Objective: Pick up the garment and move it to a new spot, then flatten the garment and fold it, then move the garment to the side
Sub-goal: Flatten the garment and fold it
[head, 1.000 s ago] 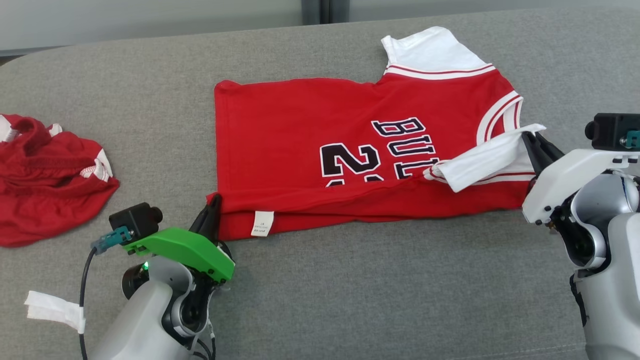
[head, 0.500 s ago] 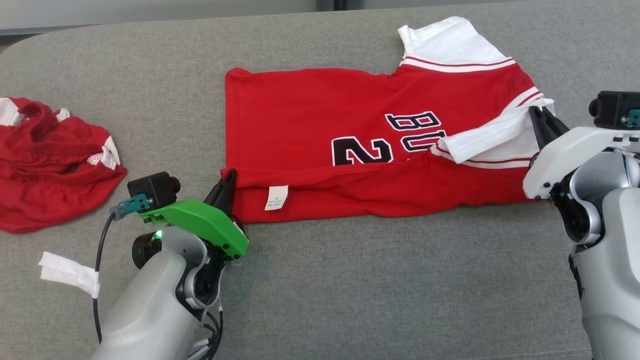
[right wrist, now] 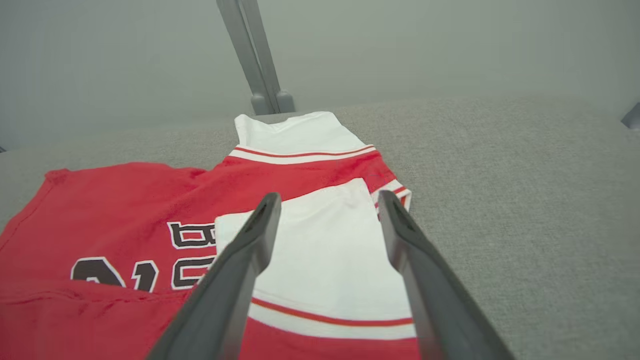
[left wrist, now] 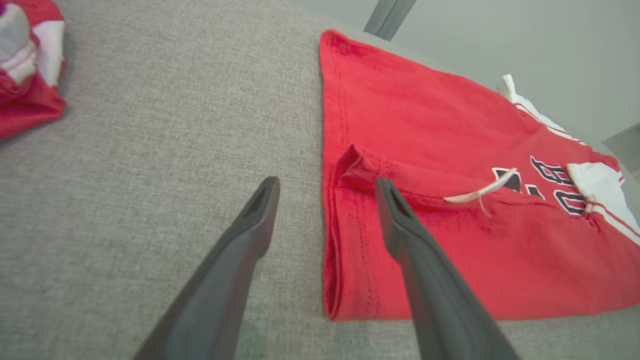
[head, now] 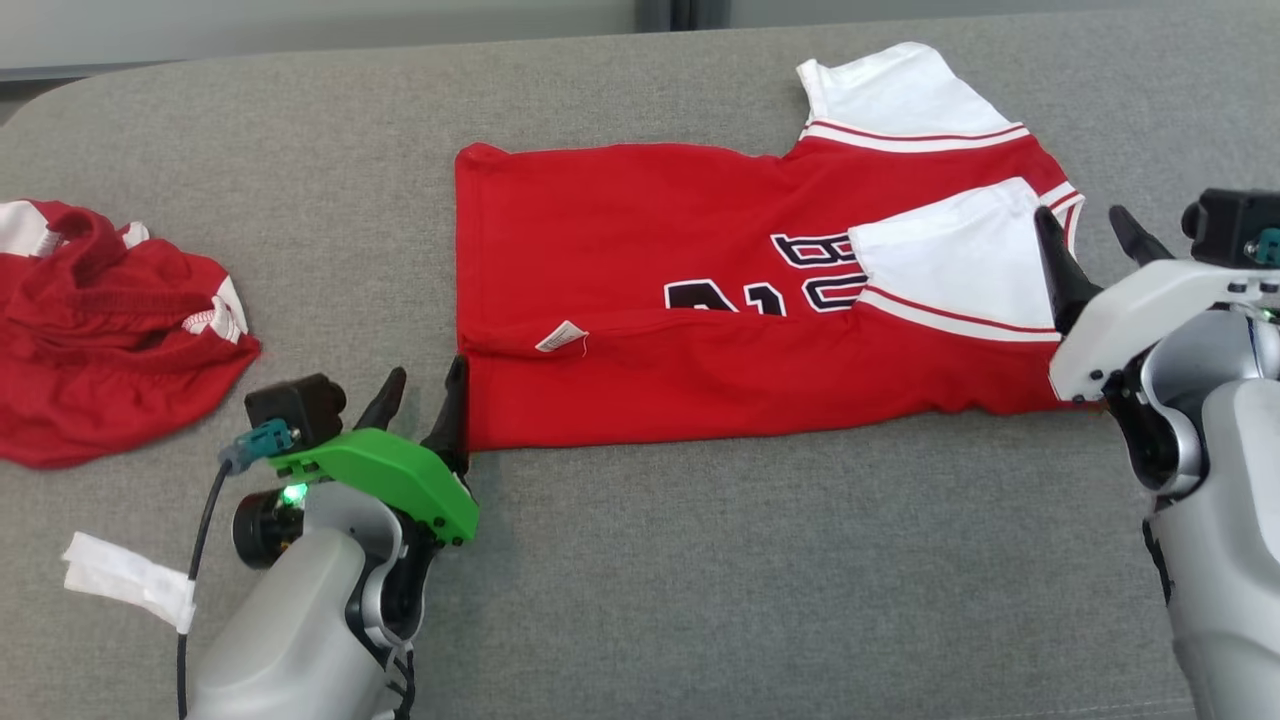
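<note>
The garment (head: 700,250), a red jersey with white sleeves and black lettering, lies on the grey surface (head: 700,560) with its near long edge folded over the body. My left gripper (head: 425,392) stands open at the folded near-left corner (left wrist: 345,240), holding nothing. My right gripper (head: 1095,235) is open at the jersey's right end, just beyond the white sleeve (head: 950,260) that now lies flat on the chest. In the right wrist view that white sleeve (right wrist: 325,250) shows between the spread fingers (right wrist: 260,235). A white care label (left wrist: 480,192) sticks out of the fold.
A second crumpled red garment (head: 100,330) sits at the far left, also seen as a red heap (left wrist: 25,65) in the left wrist view. A strip of white tape (head: 125,580) lies near my left arm. Bare grey surface runs along the front.
Both grippers have opened and let go of the jersey. The folded near edge and the white sleeve have dropped flat onto the body. The head camera has shifted slightly.
</note>
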Tool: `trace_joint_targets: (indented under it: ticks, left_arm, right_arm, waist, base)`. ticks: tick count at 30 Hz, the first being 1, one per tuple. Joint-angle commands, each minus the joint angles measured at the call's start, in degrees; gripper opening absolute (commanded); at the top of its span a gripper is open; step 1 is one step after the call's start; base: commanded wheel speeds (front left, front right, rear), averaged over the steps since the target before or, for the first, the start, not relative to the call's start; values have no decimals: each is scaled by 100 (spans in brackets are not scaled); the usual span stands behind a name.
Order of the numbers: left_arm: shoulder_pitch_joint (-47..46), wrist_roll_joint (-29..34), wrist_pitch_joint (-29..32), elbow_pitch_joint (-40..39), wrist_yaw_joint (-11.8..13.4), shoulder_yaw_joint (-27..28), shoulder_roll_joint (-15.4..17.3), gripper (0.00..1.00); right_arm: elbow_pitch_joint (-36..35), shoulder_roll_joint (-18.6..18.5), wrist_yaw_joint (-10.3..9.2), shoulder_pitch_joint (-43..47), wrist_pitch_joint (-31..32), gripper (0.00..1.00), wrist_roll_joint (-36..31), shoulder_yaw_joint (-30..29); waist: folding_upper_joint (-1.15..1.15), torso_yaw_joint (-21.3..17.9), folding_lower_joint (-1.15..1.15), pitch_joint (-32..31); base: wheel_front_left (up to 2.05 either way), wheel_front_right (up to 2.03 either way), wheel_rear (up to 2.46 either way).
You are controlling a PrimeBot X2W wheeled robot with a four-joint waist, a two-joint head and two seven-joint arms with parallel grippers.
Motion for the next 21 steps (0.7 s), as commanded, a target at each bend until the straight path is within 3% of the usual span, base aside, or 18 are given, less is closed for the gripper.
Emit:
trace_joint_targets:
  ticks: [1,9,21]
  left_arm:
    - [131,51,-61,-20,73,-38,67,100]
    - [360,233,10,-162,293,-264,2,100]
    - [40,518,627,240,786,-639,-24,100]
  right_arm:
    - [-71,-80,0,213,152,100,-11,-57]
    - [-580,-77,0,1030,1253,100,-365,-626]
    - [-191,294,-1,858,1222,100,-956,-1115]
  waist:
    - [0,3,0,-63]
    - [0,-67,0,-160]
    - [0,-212,0,35]
  base:
    - [0,0,0]
    - [0,0,0]
    - [0,0,0]
